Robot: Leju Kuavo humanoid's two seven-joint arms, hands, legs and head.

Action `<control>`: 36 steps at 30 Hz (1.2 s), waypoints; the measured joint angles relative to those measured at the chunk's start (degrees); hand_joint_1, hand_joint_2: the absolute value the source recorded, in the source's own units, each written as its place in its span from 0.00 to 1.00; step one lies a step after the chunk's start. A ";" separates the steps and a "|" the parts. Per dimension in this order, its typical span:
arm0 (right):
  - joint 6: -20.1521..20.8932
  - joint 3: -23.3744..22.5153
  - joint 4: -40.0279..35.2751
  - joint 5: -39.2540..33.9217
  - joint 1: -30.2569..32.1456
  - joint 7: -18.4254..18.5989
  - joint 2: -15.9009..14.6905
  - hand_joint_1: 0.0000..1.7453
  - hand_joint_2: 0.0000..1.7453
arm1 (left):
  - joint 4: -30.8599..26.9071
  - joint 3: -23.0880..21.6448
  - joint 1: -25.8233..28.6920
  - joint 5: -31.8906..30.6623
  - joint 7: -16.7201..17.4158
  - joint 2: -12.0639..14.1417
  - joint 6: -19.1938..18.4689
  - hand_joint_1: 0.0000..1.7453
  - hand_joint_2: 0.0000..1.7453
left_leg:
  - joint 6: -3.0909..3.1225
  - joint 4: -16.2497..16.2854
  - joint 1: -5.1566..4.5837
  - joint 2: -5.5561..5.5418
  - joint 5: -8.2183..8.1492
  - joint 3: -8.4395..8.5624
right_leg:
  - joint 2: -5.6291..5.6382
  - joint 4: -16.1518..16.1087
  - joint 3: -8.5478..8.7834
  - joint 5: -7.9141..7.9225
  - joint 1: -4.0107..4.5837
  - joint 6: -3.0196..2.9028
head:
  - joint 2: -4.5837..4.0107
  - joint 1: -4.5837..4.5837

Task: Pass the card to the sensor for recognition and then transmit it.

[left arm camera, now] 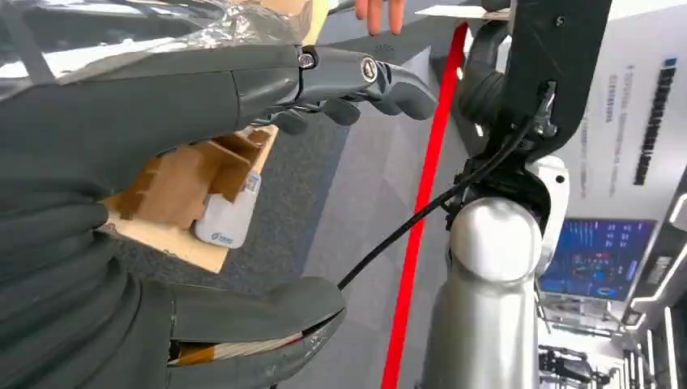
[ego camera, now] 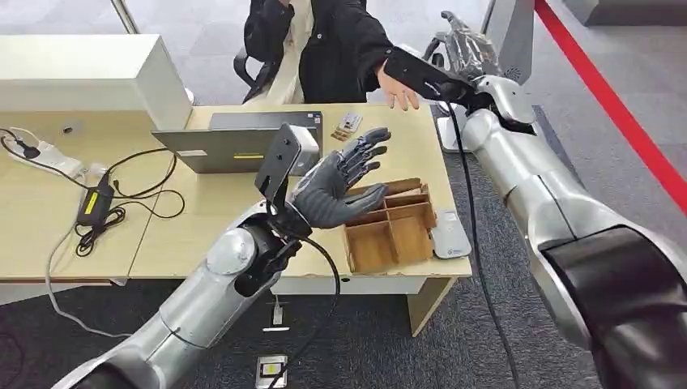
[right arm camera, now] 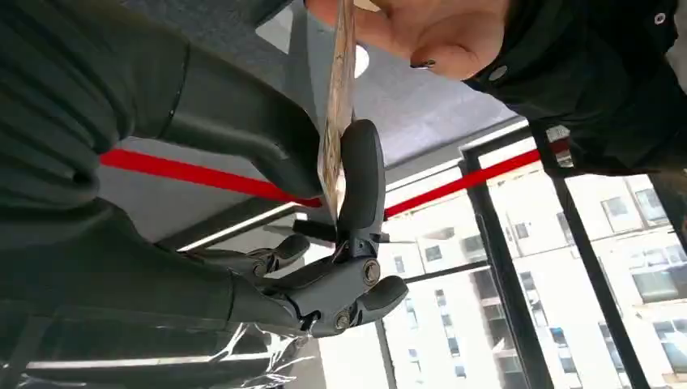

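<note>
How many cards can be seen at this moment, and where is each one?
2. One card is pinched between the right hand's thumb and finger, with a person's hand at its far end. Another card lies on the desk by the laptop. Others may be hidden.

Card between hand and person's hand
</note>
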 joint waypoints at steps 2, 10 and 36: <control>0.00 0.07 0.52 0.06 0.01 0.70 0.39 1.00 1.00 | 0.22 0.15 0.01 0.00 0.26 -0.13 0.02 0.00 1.00 | 0.00 0.00 0.00 0.00 0.00 0.00 | 0.00 0.00 0.00 0.00 0.00 0.00 | 0.00 0.02; 0.07 0.48 2.27 0.42 0.48 2.05 0.85 1.00 1.00 | 0.41 0.48 0.04 0.02 0.96 -0.22 0.61 0.00 1.00 | 0.00 0.00 0.00 -0.01 0.00 0.00 | 0.00 0.00 -0.01 0.00 0.00 0.00 | 0.00 0.00; -0.81 1.25 4.63 2.40 1.56 2.80 0.63 0.00 1.00 | 1.53 0.48 -0.08 0.46 1.27 -0.79 0.48 0.00 1.00 | 0.00 0.01 0.00 0.00 0.00 0.01 | 0.00 0.00 -0.01 0.00 0.00 0.00 | 0.00 0.00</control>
